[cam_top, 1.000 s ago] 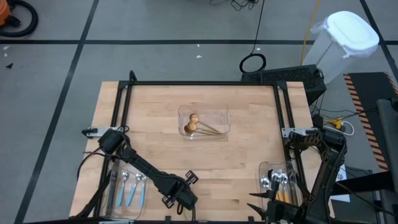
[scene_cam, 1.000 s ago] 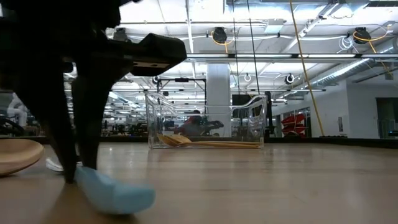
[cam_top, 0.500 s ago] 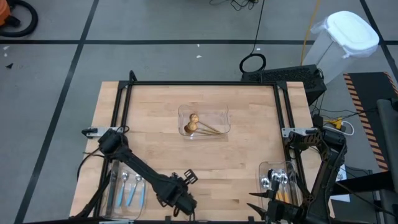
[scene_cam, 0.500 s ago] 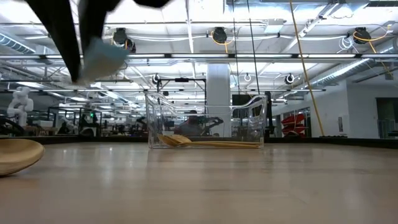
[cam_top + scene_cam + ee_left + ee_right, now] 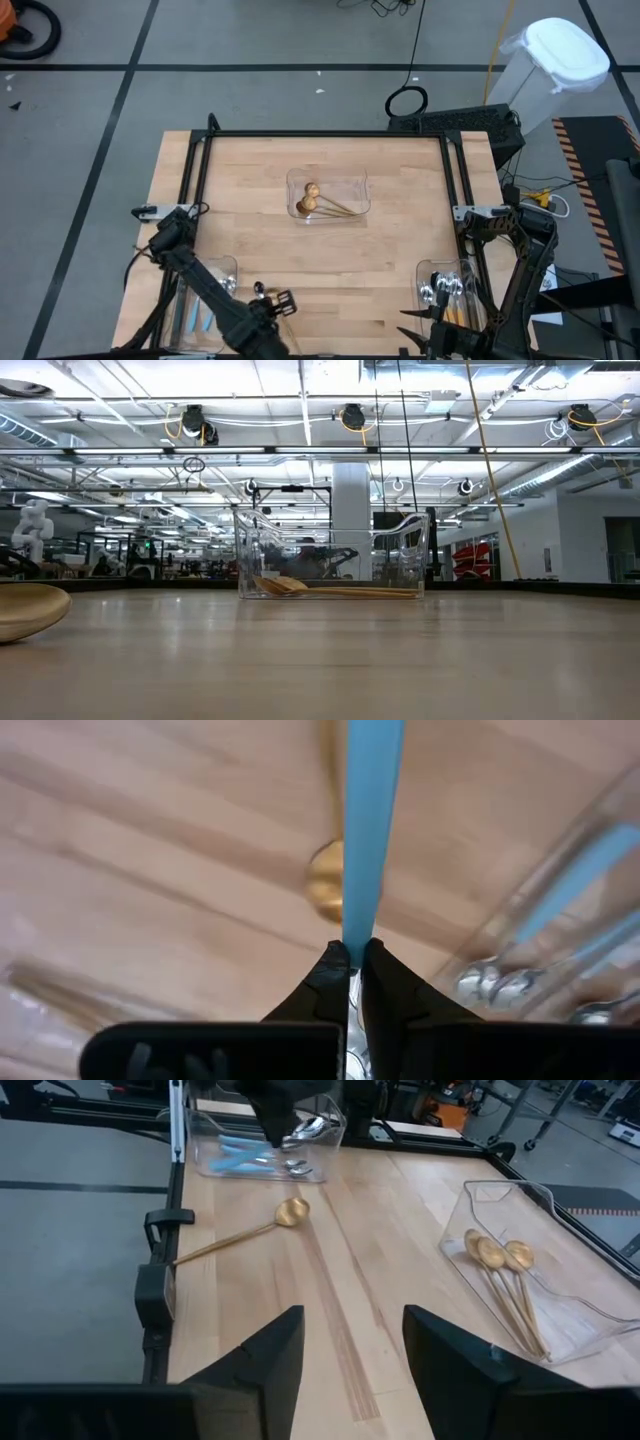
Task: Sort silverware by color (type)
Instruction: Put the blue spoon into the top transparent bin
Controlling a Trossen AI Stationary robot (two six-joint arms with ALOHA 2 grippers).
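The left gripper (image 5: pixel 348 952), fingers pinched tight on a light-blue-handled silver spoon (image 5: pixel 370 820), has lifted it off the wooden counter (image 5: pixel 400 250) toward the clear tray of matching blue spoons (image 5: pixel 200 310), leaving one gold spoon (image 5: pixel 245 1230) loose, while the right gripper (image 5: pixel 345 1355) waits partly open.

A pale wooden worktop (image 5: pixel 400 250) edged by a black frame stands on a grey floor (image 5: pixel 250 40) crossed by dark tape lines. A white lidded bin (image 5: pixel 555 65) sits at the upper right of the high view. The low view shows a large hall behind, with a white column (image 5: pixel 351 510) and bright ceiling lights.
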